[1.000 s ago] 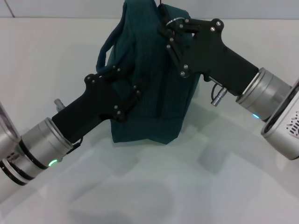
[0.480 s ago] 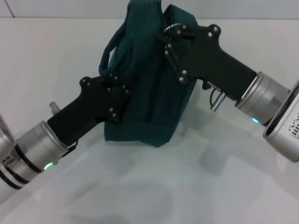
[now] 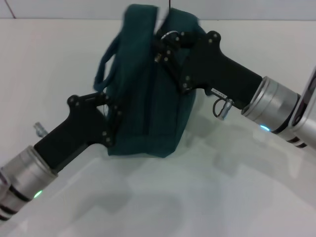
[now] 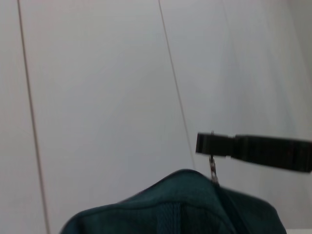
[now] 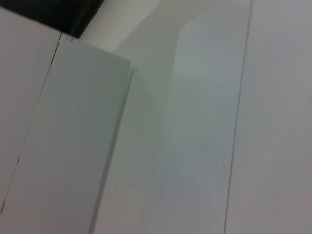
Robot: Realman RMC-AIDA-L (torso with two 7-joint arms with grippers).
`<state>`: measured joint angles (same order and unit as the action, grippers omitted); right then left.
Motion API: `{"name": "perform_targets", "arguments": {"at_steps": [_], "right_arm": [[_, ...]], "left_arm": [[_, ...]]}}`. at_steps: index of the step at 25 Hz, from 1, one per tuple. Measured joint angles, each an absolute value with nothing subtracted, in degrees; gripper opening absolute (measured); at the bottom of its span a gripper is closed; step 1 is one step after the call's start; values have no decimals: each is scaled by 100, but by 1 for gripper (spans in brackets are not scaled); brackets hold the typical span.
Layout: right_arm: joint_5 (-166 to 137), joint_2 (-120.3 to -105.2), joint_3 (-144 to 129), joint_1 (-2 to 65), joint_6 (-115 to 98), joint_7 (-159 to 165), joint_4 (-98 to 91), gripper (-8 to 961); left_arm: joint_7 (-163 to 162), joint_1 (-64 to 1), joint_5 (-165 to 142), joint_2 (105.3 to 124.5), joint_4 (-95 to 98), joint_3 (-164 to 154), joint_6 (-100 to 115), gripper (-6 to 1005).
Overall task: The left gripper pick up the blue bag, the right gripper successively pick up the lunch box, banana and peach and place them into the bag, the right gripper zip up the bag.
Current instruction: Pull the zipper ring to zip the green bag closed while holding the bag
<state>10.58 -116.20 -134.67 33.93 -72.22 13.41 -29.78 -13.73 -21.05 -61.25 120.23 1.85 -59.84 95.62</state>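
Teal bag (image 3: 148,103), right pincer (image 3: 160,49) pinching zipper pull (image 4: 213,170)

A plain white counter (image 3: 207,197) fills the near scene. Beyond its far edge stands a pale panelled wall (image 4: 97,97) with thin vertical seams.

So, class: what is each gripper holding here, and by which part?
The right gripper pinches the zipper pull at the top of the bag. The left gripper grips the bag's side, low down on the fabric.

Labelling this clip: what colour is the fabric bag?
Dark teal fabric bag, plain; head view shows it best.
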Motion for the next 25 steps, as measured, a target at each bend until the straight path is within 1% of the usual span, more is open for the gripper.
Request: {"name": "perform_targets", "arguments": {"at_steps": [9, 17, 25], "right_arm": [[1238, -11618, -13267, 3349, -7292, 2144, -2849, 86], [1374, -11619, -13102, 3315, -7331, 2178, -2698, 83], [1401, -11619, -12967, 3280, -7290, 2192, -2598, 80]], "left_arm": [[-1339, -1972, -6000, 12011, 151, -5945, 9424, 54], [-1324, -1787, -6086, 11976, 181, -5978, 9411, 54], [-1246, -1607, -5735, 11874, 199, -5874, 9303, 55]]}}
